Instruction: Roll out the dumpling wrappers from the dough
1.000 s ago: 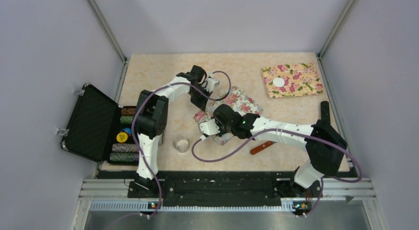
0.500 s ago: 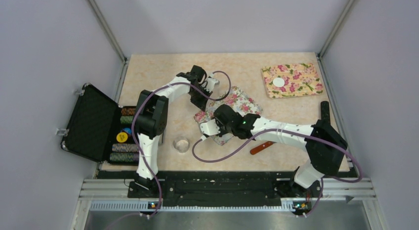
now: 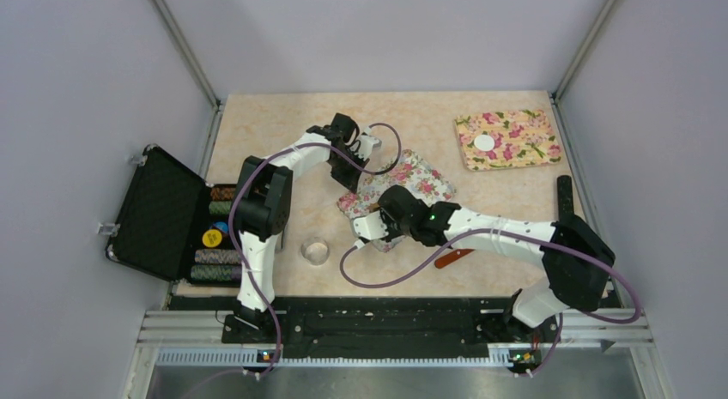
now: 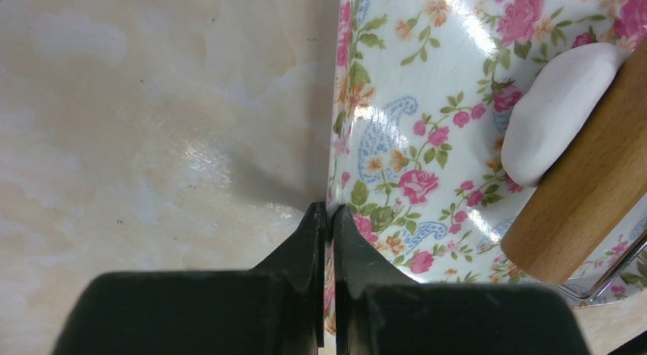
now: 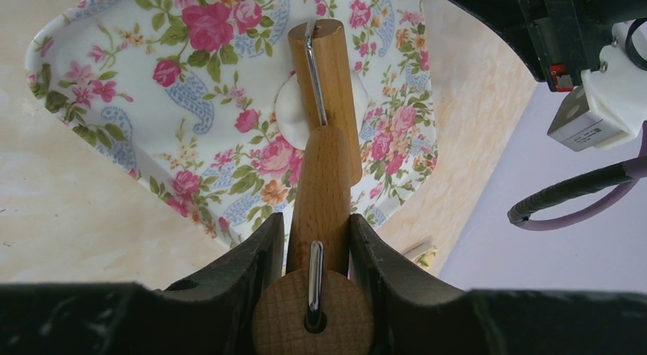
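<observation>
right pincer (image 5: 317,234) gripping wooden roller (image 5: 336,88), beige marbled tabletop (image 3: 275,124), lilac walls (image 3: 386,39)

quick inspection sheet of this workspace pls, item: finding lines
surface: beige marbled tabletop
job's things: dough lump on the central floral mat, partly under the wooden rolling pin; one flat wrapper on the far floral mat
clutter: glass bowl; open black case holding chips; red-handled tool, partly hidden
grippers: left gripper shut on the central mat's edge; right gripper shut on the pin's handle
cables: purple cable loops over the table under the right arm
surroundings: plain lilac walls; nothing else seen
</observation>
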Available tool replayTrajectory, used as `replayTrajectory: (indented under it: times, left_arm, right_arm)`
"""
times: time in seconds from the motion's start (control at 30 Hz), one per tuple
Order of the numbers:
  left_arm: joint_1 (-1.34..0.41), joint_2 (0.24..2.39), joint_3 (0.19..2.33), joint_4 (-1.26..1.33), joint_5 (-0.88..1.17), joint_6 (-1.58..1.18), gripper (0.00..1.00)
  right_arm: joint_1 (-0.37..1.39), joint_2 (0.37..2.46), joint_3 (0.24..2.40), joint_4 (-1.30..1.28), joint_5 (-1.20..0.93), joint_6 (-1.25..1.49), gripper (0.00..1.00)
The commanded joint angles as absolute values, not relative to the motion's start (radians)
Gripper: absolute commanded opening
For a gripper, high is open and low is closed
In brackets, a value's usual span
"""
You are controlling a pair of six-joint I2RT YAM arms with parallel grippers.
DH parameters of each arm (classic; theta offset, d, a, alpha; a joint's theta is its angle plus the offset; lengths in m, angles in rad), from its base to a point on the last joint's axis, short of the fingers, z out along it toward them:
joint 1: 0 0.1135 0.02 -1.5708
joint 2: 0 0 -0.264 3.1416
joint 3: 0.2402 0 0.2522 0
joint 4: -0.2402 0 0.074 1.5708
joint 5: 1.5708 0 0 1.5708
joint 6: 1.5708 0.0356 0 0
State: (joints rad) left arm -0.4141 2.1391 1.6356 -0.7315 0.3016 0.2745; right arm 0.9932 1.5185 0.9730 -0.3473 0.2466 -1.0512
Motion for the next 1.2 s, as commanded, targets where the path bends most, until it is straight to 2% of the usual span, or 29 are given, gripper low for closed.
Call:
replayTrajectory:
  times: [0.0, 1.17]
  left_arm:
    - [-0.417, 2.175, 1.643, -0.722, 0.275, 0.263, 0.00]
    - [-0.413, 2.175, 1.645, -0.721, 0.280, 0.262, 0.00]
  right_arm:
    - [1.013, 1.560, 0.895, -0.654, 0.100, -0.967, 0.00]
    - [1.029, 1.543, 0.860, -0.709, 0.072, -0.925, 0.00]
